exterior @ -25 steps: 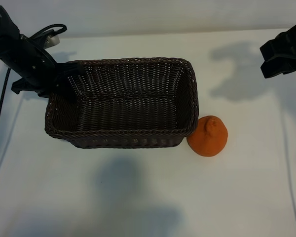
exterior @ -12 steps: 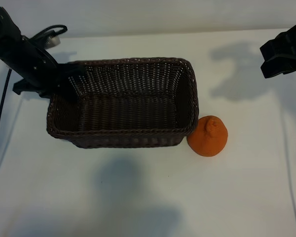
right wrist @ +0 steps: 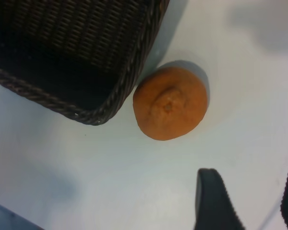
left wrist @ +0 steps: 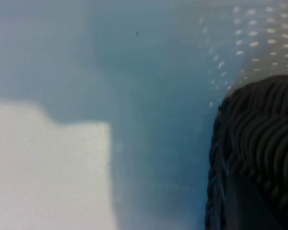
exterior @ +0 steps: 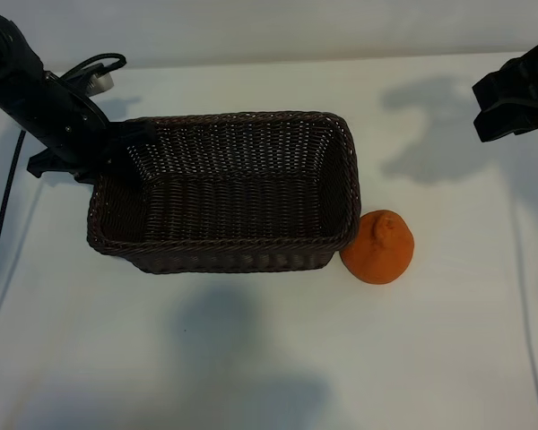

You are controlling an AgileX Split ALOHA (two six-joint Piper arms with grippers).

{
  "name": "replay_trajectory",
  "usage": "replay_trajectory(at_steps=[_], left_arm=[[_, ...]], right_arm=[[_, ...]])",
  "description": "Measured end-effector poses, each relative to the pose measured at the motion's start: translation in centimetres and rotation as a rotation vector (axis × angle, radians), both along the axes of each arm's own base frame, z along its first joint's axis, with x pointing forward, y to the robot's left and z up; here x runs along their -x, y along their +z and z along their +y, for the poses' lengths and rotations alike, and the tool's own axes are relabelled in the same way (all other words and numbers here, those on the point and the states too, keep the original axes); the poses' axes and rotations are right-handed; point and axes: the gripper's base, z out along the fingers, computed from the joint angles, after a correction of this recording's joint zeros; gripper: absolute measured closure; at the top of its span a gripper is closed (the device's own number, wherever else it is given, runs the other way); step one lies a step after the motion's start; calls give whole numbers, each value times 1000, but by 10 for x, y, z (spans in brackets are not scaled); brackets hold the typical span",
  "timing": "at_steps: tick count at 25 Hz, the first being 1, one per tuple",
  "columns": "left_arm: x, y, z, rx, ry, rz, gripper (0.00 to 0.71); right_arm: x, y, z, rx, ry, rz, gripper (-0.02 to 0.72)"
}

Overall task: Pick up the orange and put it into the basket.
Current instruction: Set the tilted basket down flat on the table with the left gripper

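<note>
White tabletop (exterior: 251,358) under rig. Orange (exterior: 377,247) touches basket (exterior: 224,260) at near right corner, knob up. I judge it firm, matte, light, prone to roll; I'd pinch across round flanks below knob. Left gripper (exterior: 117,143) clamps basket's far left rim. Right gripper (exterior: 511,103) hangs beyond basket's right end, fingers (right wrist: 213,206) half spread, empty.

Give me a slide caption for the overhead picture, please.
Left gripper grips the wicker basket by its rim; the orange waits beside it, right gripper open above.
</note>
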Motion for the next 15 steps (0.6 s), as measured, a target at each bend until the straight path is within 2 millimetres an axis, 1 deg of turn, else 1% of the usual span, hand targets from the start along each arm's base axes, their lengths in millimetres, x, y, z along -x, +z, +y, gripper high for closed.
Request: replay_trajectory(at_steps=[6,8,9,10,15], left_arm=[[0,0,0,0,6,6,559],[0,0,0,-2,3,10,540],[1,0,0,0,4,17,518],[2,0,0,2,2,28,481],[3,0,0,4,2,43,251]], right_arm=[[0,0,0,0,0,0,339],[0,0,0,0,0,0,339],[0,0,0,0,0,0,339],[0,0,0,0,0,0,339],[0,0,0,0,0,0,339]])
